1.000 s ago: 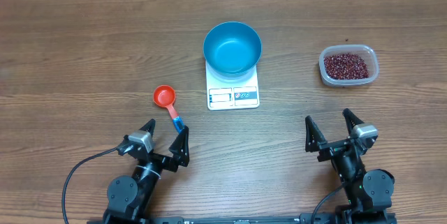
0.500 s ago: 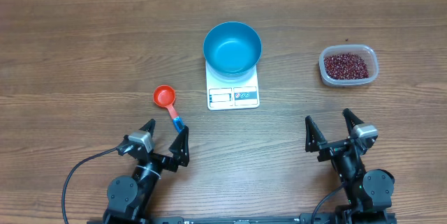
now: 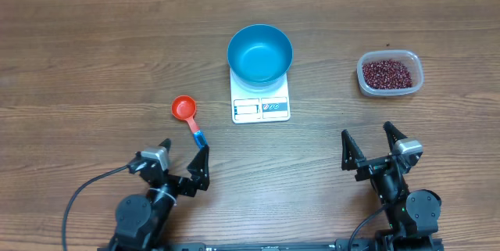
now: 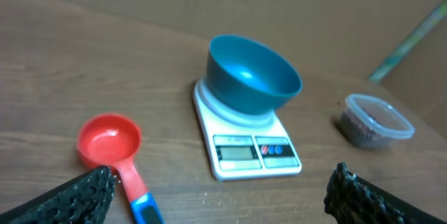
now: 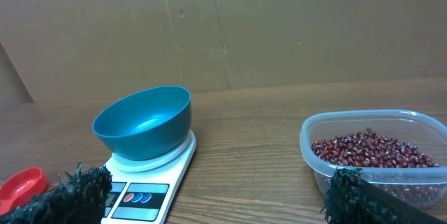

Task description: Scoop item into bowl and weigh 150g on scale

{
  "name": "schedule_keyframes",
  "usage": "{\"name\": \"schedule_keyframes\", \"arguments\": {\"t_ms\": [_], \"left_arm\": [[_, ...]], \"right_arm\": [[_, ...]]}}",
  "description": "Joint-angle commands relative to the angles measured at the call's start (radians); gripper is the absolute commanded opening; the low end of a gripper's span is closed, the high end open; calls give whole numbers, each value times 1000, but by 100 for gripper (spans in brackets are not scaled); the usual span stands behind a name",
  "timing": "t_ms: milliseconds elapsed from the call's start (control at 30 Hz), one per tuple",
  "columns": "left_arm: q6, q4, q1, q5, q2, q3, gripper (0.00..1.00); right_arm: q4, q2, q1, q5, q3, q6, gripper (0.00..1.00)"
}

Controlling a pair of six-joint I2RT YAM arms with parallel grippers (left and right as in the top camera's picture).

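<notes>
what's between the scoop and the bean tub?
Overhead view: the scale with the bowl on it sits between scoop and tub.

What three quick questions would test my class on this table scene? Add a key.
1. True or false: the bowl sits on the scale.
2. Where are the beans? A: in the bowl. B: in the clear tub. C: in the scoop.
3. Fill in: the left gripper and right gripper both stand ____.
Key: 1 true; 2 B; 3 open.
</notes>
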Motion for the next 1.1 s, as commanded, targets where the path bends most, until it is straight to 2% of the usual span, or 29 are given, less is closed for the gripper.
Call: {"name": "schedule_keyframes", "arguments": {"t_ms": [0,133,233,367,667,867,1067], "left_arm": [[58,-95,10,-68,80,185,100],[72,-198,10,-118,266,350,100],[72,-321,10,-175,520,531,100],[72,-428,10,-267,750,662,100],[70,-287,10,-209,1115,679,100],[68,-190,10,-161,1291,679,100],[-114,-159,10,-169,1426,679,98]], "right_arm": [[6,-9,-3,3,-11,-6,100],[6,-9,-3,3,-11,-6,100],[6,-9,-3,3,-11,-6,100],[6,-9,-3,3,-11,-6,100],[6,-9,-3,3,-11,-6,100],[6,-9,-3,3,-11,-6,100],[6,-9,-3,3,-11,-6,100]]}}
